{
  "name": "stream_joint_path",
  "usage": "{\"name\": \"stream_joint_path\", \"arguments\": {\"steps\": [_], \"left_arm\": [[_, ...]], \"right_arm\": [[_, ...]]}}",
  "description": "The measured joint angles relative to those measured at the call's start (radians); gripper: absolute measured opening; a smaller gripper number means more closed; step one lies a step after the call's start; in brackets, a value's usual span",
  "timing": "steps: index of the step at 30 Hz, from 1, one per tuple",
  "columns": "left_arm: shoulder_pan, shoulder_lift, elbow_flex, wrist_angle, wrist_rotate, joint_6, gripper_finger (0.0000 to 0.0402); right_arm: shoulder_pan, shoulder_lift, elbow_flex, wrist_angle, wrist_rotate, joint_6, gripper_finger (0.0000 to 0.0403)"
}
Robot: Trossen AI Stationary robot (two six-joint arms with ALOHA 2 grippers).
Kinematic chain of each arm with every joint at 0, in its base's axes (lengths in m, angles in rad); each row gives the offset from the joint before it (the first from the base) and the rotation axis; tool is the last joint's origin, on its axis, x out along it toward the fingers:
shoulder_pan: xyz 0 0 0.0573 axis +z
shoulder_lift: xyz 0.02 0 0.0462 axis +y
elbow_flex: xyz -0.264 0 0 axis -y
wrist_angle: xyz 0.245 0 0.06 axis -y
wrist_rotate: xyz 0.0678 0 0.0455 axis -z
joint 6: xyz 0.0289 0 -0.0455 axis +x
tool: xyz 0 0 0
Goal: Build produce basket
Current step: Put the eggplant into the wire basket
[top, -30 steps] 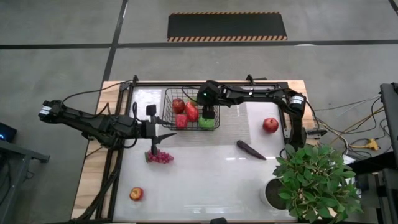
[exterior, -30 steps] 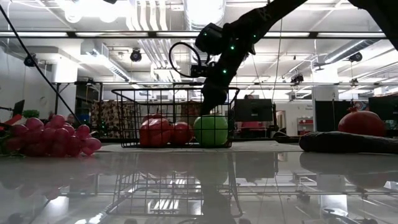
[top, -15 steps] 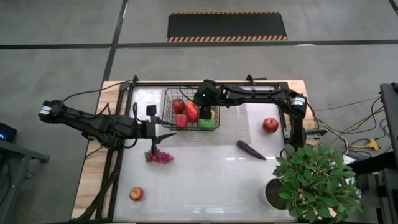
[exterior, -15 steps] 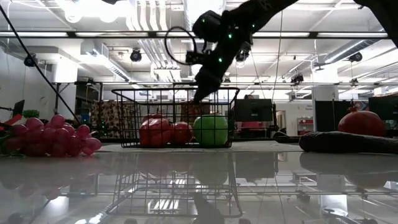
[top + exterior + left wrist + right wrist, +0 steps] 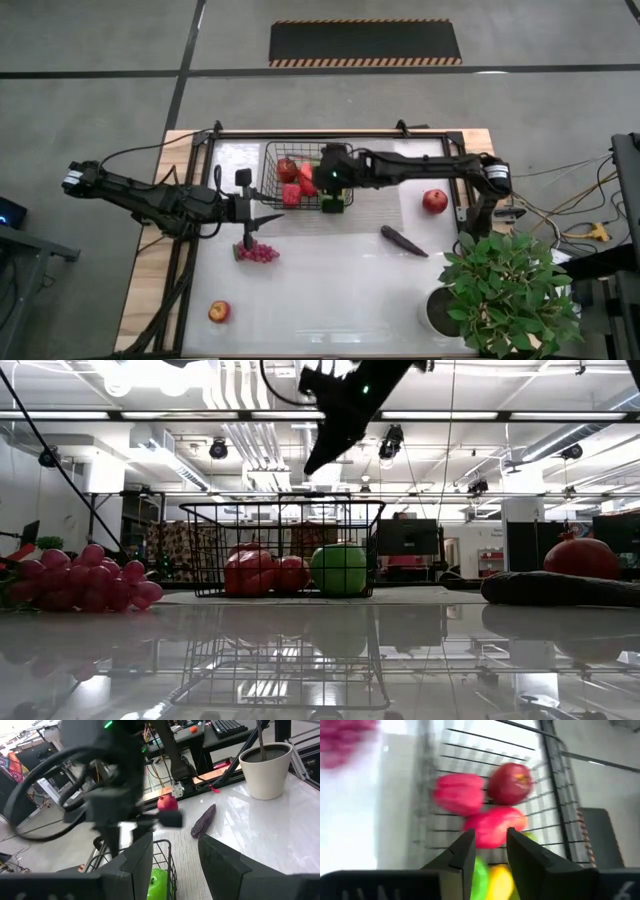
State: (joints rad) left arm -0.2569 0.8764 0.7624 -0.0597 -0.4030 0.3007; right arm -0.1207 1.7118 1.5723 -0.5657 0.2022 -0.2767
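- Black wire basket (image 5: 300,172) is the landmark in the high view. Inside it I count one red apple (image 5: 287,166), two red peppers (image 5: 291,194) and a green apple (image 5: 331,198), partly under the right gripper (image 5: 334,190), which hangs over the basket's right end. Outside it: one red apple (image 5: 434,201) to its right, one eggplant (image 5: 402,240) below and to the right, one grape bunch (image 5: 258,253) below and to the left, and one red apple (image 5: 219,312) farther below. The left gripper (image 5: 250,224) waits just left of the basket, above the grapes.
- Low view: the right gripper (image 5: 318,455) hangs clear above the basket rim (image 5: 282,505), holding nothing that I can see; the grapes (image 5: 82,580) lie well left.
- Left wrist view: its fingers (image 5: 137,860) are spread with nothing between them; the basket lies ahead.
- Right wrist view: its fingers (image 5: 464,851) stand apart, empty, above the peppers (image 5: 458,793), the apple (image 5: 510,782) and something yellow, perhaps a lemon (image 5: 499,883).
- Judgement: a drop looks finished. Next, an arm must reach one of the four loose pieces, close on it and carry it back over the rim.
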Motion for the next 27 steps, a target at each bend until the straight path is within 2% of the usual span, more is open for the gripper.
{"name": "stream_joint_path", "arguments": {"steps": [8, 13, 17, 23, 27], "left_arm": [[0.000, 0.000, -0.004, 0.000, 0.000, -0.007, 0.0140], [0.000, 0.000, -0.011, 0.000, 0.000, -0.007, 0.0140], [0.000, 0.000, -0.013, 0.002, 0.000, -0.007, 0.0140], [0.000, 0.000, -0.015, 0.002, 0.000, -0.007, 0.0140], [0.000, 0.000, -0.017, 0.006, 0.000, -0.007, 0.0140]], "right_arm": [[0.149, -0.052, -0.013, -0.125, -0.001, 0.077, 0.0052], [0.221, -0.059, -0.022, -0.214, -0.002, 0.160, 0.0038], [0.264, -0.059, -0.024, -0.296, -0.005, 0.247, 0.0034], [0.299, -0.059, -0.040, -0.410, -0.081, 0.397, 0.0035], [0.311, -0.059, -0.054, -0.466, -0.095, 0.448, 0.0059]]}}
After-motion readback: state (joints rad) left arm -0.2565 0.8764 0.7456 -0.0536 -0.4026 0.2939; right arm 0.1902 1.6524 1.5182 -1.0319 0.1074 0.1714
